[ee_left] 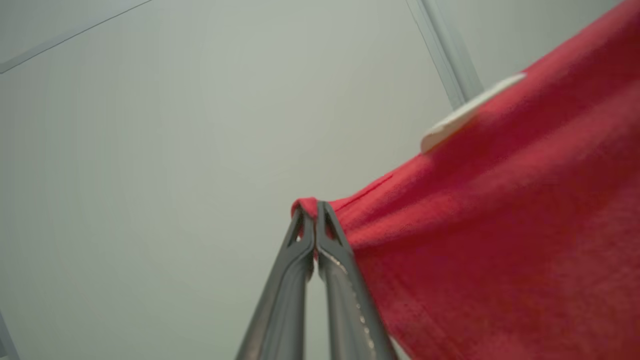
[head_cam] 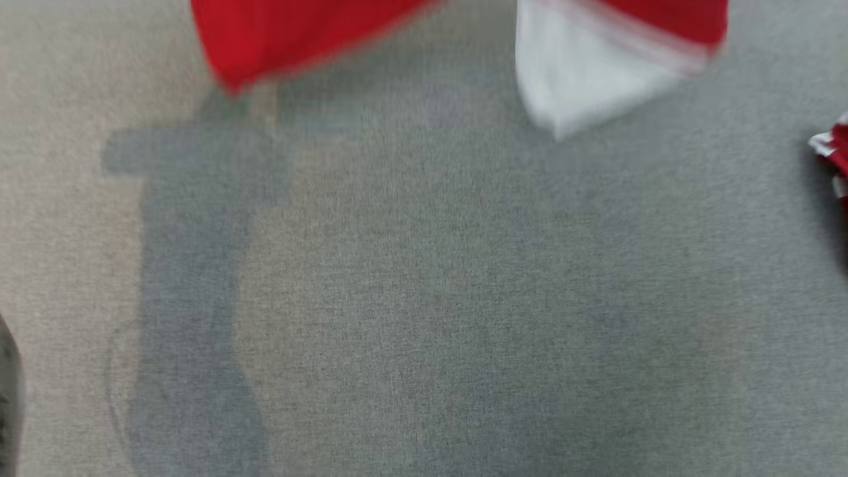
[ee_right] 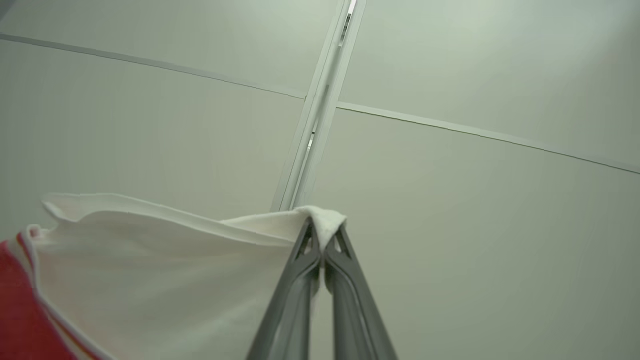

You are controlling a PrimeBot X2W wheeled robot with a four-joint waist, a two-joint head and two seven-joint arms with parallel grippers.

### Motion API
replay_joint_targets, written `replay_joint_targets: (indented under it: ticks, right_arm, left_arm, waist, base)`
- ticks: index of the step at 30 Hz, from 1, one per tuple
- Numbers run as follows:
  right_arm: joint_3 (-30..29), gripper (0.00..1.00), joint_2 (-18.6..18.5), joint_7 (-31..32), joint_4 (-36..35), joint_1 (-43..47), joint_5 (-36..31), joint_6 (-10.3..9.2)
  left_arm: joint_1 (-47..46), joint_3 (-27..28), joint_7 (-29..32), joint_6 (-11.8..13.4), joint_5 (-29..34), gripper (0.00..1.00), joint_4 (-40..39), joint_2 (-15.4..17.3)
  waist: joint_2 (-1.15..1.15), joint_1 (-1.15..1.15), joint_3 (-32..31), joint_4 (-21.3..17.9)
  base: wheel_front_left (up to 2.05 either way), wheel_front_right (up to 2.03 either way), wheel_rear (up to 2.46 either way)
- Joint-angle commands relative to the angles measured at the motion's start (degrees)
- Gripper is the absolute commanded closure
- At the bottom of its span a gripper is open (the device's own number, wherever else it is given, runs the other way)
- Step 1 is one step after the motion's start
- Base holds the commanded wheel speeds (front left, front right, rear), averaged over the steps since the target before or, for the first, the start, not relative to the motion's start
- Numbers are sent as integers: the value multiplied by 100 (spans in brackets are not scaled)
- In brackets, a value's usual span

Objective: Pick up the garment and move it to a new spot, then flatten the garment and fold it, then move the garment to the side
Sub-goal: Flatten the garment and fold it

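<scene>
Grey carpet, garment in left tool, right tool

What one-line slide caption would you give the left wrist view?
Left gripper shut on a red corner of the garment, held up before pale panels.

Red-and-white garment, seemingly grey-flecked surface

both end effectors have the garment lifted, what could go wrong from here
1. The left end effector pinches only a small fold at the edge of the red-and-white garment; a swing could pull it free.
2. The right end effector holds just the tip of a white corner, an equally thin grip.
3. Another red-and-white cloth lies at the right edge of the grey surface; laying down too far right could overlap it.
</scene>
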Motion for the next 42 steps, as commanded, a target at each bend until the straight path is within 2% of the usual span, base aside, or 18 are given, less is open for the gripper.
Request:
replay_joint_targets:
  ticks: [1, 5, 8, 15, 16, 21, 30, 37, 42]
  right_arm:
    - [-112, 100, 5, -26, 61, -361, -221, -4]
    - [-206, 100, 47, -26, 35, -659, -396, -4]
    - [-262, 100, 102, -26, -53, -345, -292, -4]
    - [-173, 100, 16, -27, -498, 1572, 348, -4]
    - [-138, 100, 19, -26, -568, 1928, 411, -4]
    - [-254, 100, 155, -27, -913, 3440, 804, -4]
    - [-145, 100, 537, -27, -1268, 5425, 943, -3]
    - [-227, 100, 821, -26, -1094, 6549, 1092, -3]
    - [-220, 100, 947, -27, -794, 7301, 1070, -4]
  left_arm:
    - [-350, -11, -30, 109, 88, 100, 144, 106]
    - [-706, -48, -40, 171, 67, 100, 38, 121]
    - [-498, -21, -30, 206, -51, 100, 0, 127]
    - [843, 58, -33, 296, -420, 100, -42, -171]
    - [1115, -27, -33, 241, -359, 100, -10, -217]
    - [2167, 129, -37, 351, -631, 100, -190, -563]
    - [4020, 520, -39, 390, -861, 100, -257, -1052]
    - [5081, 741, -39, 387, -884, 100, -305, -1229]
    - [5965, 848, -38, 477, -986, 100, -364, -1298]
  waist:
    - [0, 0, 470, 19]
    - [0, 0, 672, -6]
    - [0, 0, 775, -44]
    - [0, 0, 855, -47]
    - [0, 0, 846, -44]
    - [0, 0, 799, -61]
    - [0, 0, 256, -259]
    - [0, 0, -323, -339]
    - [0, 0, -946, -347]
  base:
    - [0, 0, 0]
    - [0, 0, 0]
    - [0, 0, 0]
    - [0, 0, 0]
    - [0, 0, 0]
    - [0, 0, 0]
    - [0, 0, 0]
    - [0, 0, 0]
    - [0, 0, 0]
